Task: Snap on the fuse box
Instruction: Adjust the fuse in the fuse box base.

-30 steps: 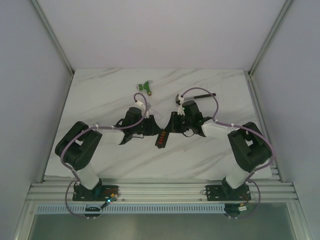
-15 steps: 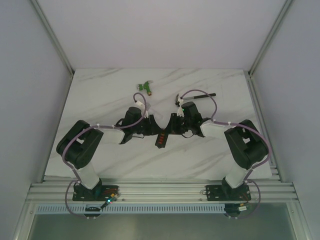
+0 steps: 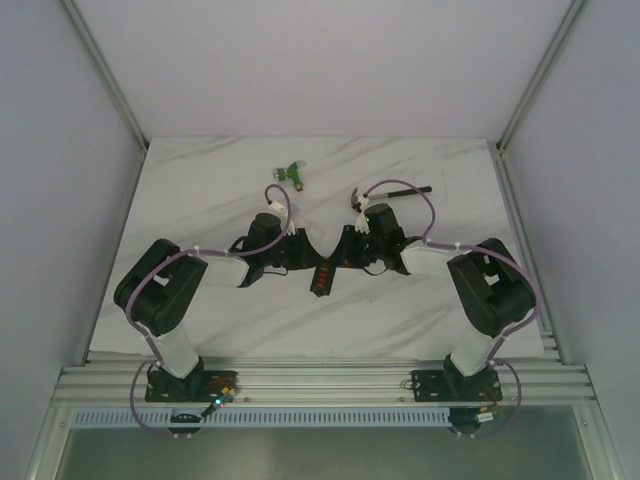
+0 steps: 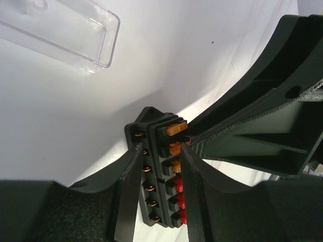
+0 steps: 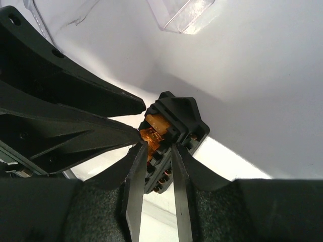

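The fuse box (image 3: pixel 322 275) is a small black block with orange and red fuses, lying mid-table between both grippers. In the left wrist view the fuse box (image 4: pixel 160 169) sits between my left gripper's (image 4: pixel 160 151) fingers, which close on its long sides. My left gripper (image 3: pixel 303 262) comes from the left. In the right wrist view the fuse box (image 5: pixel 177 123) is near my right gripper's (image 5: pixel 155 147) open fingers at its orange-fuse end. My right gripper (image 3: pixel 347 255) comes from the right. The two grippers' tips nearly touch. The clear lid (image 4: pixel 65 30) lies apart on the table.
A hammer (image 3: pixel 395 188) lies behind the right arm and a small green object (image 3: pixel 292 173) sits at the back middle. Clear plastic (image 5: pixel 184 12) shows beyond the box in the right wrist view. The table's rails run along the near edge.
The right arm has shifted a little to the left toward the fuse box, and the left arm has moved slightly. The fuse box stays in place.
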`<state>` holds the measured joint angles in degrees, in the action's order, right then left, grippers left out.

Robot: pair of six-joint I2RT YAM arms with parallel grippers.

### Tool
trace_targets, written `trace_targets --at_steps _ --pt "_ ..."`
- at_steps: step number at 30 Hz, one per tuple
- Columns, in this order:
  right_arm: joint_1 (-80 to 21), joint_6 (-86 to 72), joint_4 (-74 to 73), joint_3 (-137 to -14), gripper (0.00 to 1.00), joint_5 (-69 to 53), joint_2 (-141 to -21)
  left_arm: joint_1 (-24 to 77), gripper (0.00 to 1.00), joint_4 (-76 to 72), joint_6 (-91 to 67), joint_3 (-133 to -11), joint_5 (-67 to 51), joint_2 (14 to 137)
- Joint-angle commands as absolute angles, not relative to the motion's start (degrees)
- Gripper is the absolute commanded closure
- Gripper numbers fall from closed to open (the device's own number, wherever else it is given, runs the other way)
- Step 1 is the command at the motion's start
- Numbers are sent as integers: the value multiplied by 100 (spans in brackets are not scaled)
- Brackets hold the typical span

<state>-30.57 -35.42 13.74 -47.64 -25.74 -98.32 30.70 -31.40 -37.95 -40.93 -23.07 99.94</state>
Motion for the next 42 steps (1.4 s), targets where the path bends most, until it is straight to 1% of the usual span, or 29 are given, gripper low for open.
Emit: trace_targets --at_steps 1,6,9,14,19,26,32,39,42 --pt "-3039 -3613 1519 -4740 69 -2714 -10017 3032 56 -3213 -3830 -4156 -2468 10129" --pt "-3041 -3583 1427 -4794 72 -2692 -10120 3032 59 -3147 -3811 -4113 -2509 10185" --pt "-3039 -3556 1375 -4831 75 -2713 -10200 3035 64 -3201 -3852 -4040 -2511 10224" --pt "-3072 -3432 1206 -4948 76 -2694 -10326 3033 73 -3388 -3960 -3884 -2572 10306" --pt "-3153 -3287 794 -5123 76 -2557 -10463 3060 79 -3560 -4027 -3706 -2610 10434" --pt "-3360 -3019 94 -5517 76 -1945 -10630 3185 79 -3524 -3965 -3459 -2467 10488" --pt "-3488 -2876 -294 -5774 76 -1536 -10769 3188 79 -3620 -3930 -3266 -2413 10277" --pt "-3523 -2740 -327 -5960 74 -1748 -10556 3189 78 -3928 -4102 -3080 -2501 9920" --pt "-3521 -2740 -317 -6009 69 -1959 -10384 3190 75 -3939 -4132 -3061 -2467 9757"
